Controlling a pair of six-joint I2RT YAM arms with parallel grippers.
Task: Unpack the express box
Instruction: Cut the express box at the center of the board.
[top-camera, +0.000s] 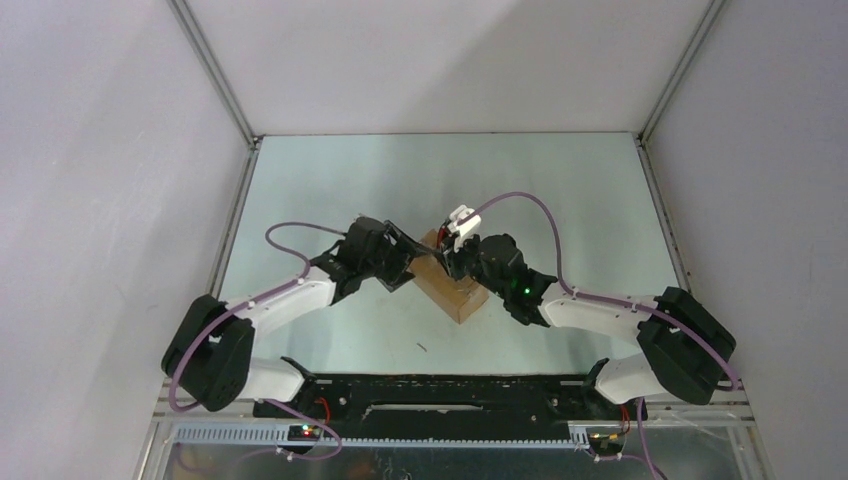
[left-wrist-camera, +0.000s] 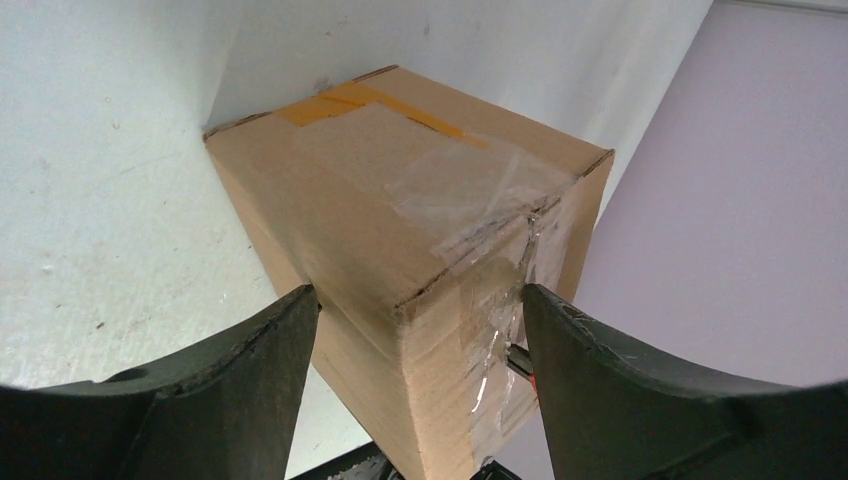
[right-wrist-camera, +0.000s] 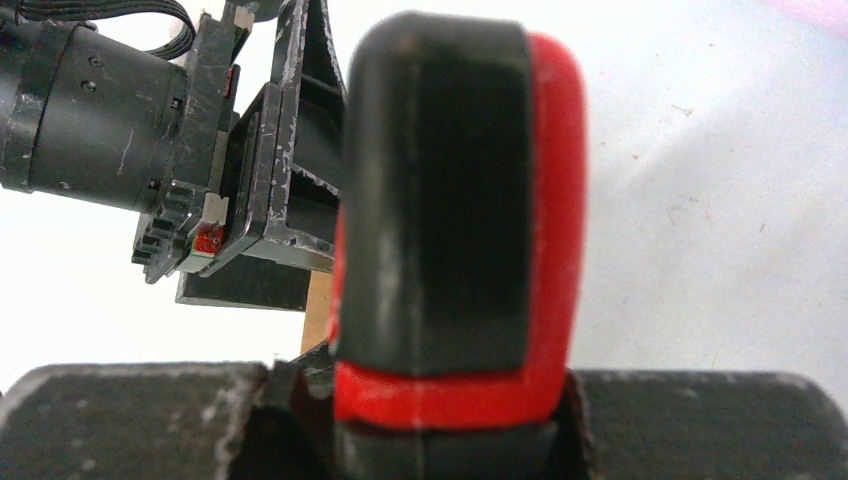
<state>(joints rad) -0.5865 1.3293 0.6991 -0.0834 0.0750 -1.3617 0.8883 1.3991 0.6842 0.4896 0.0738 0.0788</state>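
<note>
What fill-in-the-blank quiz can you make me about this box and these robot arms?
1. The express box is sealed with clear ____.
2. The open fingers on either side of its corner belong to the ____ arm.
3. The right fingers grip a utility knife coloured black and ____.
Missing words: tape; left; red.
</note>
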